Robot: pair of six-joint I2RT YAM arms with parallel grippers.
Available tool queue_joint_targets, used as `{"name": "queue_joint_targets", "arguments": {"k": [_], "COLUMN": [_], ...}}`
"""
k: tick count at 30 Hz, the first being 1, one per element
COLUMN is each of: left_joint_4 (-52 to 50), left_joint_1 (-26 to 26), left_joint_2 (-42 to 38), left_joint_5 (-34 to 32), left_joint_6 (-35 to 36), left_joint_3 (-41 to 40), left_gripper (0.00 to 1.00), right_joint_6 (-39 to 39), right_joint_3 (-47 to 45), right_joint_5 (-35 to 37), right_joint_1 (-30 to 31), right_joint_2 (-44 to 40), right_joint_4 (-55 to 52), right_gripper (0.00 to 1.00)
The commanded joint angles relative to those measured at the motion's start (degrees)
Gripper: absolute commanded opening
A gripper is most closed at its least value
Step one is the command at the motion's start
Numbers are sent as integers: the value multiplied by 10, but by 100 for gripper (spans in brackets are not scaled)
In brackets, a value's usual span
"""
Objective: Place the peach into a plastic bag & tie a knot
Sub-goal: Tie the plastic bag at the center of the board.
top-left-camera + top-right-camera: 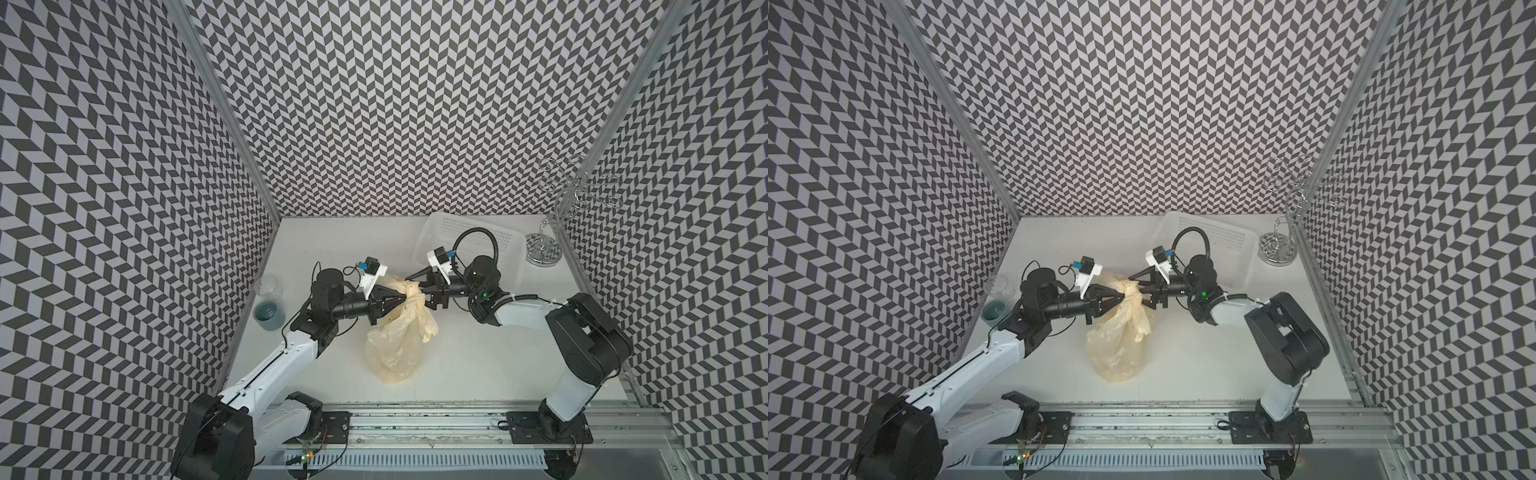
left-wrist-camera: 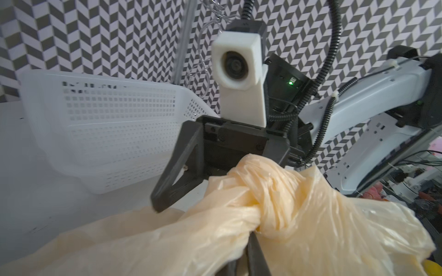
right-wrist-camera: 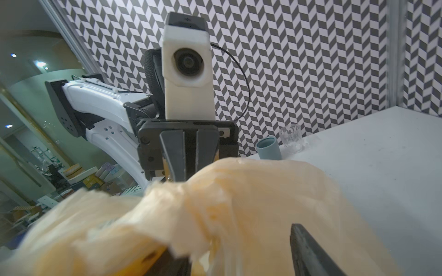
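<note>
The cream-yellow plastic bag (image 1: 397, 349) (image 1: 1117, 353) hangs over the white table, its top lifted between both arms. The handle strips are twisted into a knot (image 1: 412, 294) (image 1: 1133, 296) (image 2: 270, 205) (image 3: 191, 210). My left gripper (image 1: 402, 298) (image 1: 1123, 297) (image 2: 251, 258) comes in from the left and is shut on the bunched plastic at the knot. My right gripper (image 1: 415, 286) (image 1: 1137, 289) (image 3: 236, 258) faces it from the right, open, jaws wide apart with the knot and loose plastic between them. The peach is hidden.
A white perforated basket (image 1: 473, 245) (image 2: 107, 124) stands at the back right behind the right arm. A chrome wire stand (image 1: 548, 232) is in the far right corner. A blue-grey cup (image 1: 269, 313) (image 3: 269, 148) and a clear glass (image 1: 272, 284) (image 3: 291, 141) stand at the left edge.
</note>
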Motion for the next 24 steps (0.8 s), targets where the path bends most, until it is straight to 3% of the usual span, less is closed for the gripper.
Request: {"name": "queue_joint_targets", "arguments": {"k": [1,6,13,20,23,24], "left_joint_4": [-22,-14,-58,-86,-87,-84], "left_joint_1": [22,21,22,19,18,18], "left_joint_2": [-5,-1,2,26,32,35], "left_joint_5": [-66,-58,-108,-174,-174,-172], "left_joint_6": [15,7,14,8,6,6], "left_joint_3": [31,42,79,105,104,104], "left_gripper": [0,0,0,0,0,0], "right_joint_6": [-63,-71,-7,95,121,131], "right_joint_3": [0,10,12,-9,-19,-22], "right_joint_5": [-31,31,258,254,267,274], "right_joint_1": [-25,-27,-52,-41,-30,-30], "right_joint_2": [-47,-51,-130,-240,-290,-304], "right_joint_4": [-53,-103,-238,-376,-401,-397], "right_gripper": [71,77,74,72,77,83]}}
